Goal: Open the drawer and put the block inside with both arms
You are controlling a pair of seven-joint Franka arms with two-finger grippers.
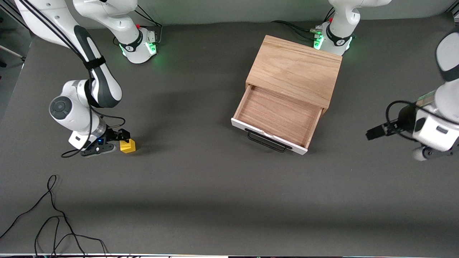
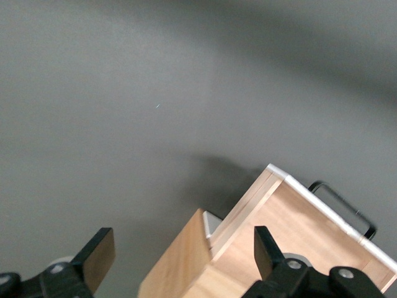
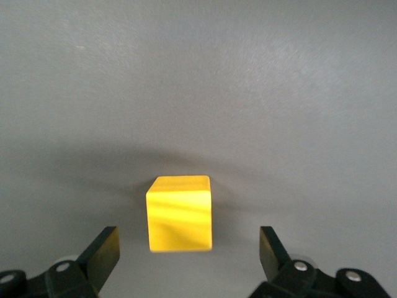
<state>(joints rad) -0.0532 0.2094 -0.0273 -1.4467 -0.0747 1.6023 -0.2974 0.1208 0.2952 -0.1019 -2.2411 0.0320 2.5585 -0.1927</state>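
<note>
I see one dark grey matte bench (image 1: 215, 186), a pale wall strip along the robots' edge, and one loose black cable (image 1: 50, 218) lying on the bench near the front camera at the right arm's end. Count: two arms, one cabinet (image 1: 296, 70), one drawer (image 1: 278, 118), one block (image 1: 128, 146). Drawer is pulled out toward the front camera, tray bare wood, black handle (image 1: 267, 141) on the white front. Block sits on the bench at the right arm's end, well apart from the cabinet. Right gripper (image 3: 189, 257) is still above the block, fingers (image 3: 102, 251) spread wide, not touching it. Left gripper (image 2: 183, 254) hangs over the bench at the left arm's end, beside the cabinet, fingers (image 2: 99, 254) apart, holding nothing
</note>
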